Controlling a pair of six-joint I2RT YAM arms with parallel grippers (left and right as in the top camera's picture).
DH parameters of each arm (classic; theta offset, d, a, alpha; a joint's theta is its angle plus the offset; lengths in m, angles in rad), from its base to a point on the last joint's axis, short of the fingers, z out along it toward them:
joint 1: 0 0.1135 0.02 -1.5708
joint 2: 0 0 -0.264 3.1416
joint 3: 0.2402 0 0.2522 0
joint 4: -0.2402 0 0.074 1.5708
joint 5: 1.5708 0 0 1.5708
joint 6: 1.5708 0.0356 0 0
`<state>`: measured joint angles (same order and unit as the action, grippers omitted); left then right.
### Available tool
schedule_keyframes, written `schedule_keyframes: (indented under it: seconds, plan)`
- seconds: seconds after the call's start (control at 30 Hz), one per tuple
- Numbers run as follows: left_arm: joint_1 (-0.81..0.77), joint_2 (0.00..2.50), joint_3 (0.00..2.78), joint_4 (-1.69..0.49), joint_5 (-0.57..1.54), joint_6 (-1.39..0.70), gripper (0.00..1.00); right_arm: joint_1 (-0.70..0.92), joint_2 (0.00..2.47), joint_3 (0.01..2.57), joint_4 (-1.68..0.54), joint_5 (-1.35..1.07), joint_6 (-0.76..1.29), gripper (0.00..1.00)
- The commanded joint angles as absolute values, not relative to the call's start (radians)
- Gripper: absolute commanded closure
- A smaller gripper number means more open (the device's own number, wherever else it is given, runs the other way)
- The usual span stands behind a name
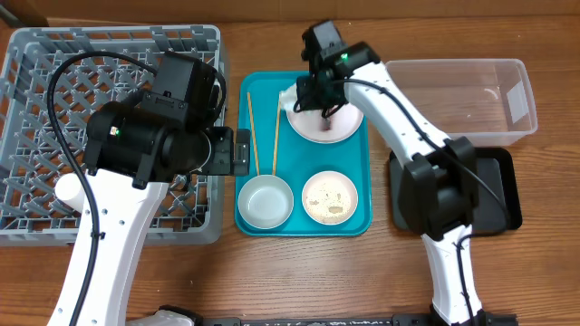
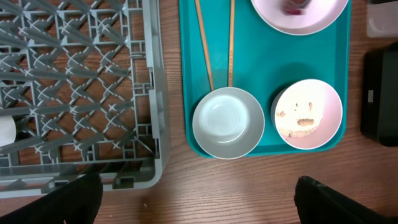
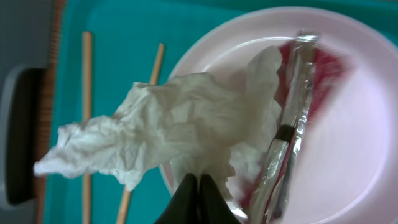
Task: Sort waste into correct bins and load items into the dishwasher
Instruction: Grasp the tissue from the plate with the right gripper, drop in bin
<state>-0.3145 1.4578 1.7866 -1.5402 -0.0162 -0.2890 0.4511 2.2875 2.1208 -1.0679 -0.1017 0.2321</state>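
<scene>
Pinching a fold of the crumpled white tissue (image 3: 168,130), the right gripper (image 3: 198,193) is clamped tight on it above the white plate (image 3: 367,155) at the teal tray's (image 3: 118,25) far end. The red-and-silver wrapper (image 3: 298,93) lies against the tissue and could drag along, or the thin pinch could slip. The left gripper (image 2: 199,182) hangs spread wide, empty, off the tray's left edge.

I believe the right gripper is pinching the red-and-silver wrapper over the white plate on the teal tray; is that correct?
Not quite: the right gripper is pinching the crumpled white tissue instead. The red-and-silver wrapper lies on the white plate, which does sit on the teal tray. The right wrist view shows this.
</scene>
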Motion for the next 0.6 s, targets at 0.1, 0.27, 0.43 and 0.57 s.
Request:
schedule_keyframes:
  seconds: [0.1,0.27,0.43,0.57]
  plan:
    - [-0.315,1.451,1.803,-1.537,-0.026,-0.3,0.0,0.392,2.101,2.174,-1.132,-0.11,0.236,0.96]
    - [-0.315,1.451,1.803,-1.536,-0.026,-0.3,0.0,0.329,2.066,2.174,-1.182,-0.11,0.236,0.96]
    - [-0.315,1.451,1.803,-1.538,-0.026,-0.3,0.0,0.226,2.061,2.174,-1.262,-0.055,0.263,0.96]
    - [-0.315,1.451,1.803,-1.536,-0.026,-0.3,0.0,0.131,2.061,2.173,-1.362,-0.014,0.26,0.96]
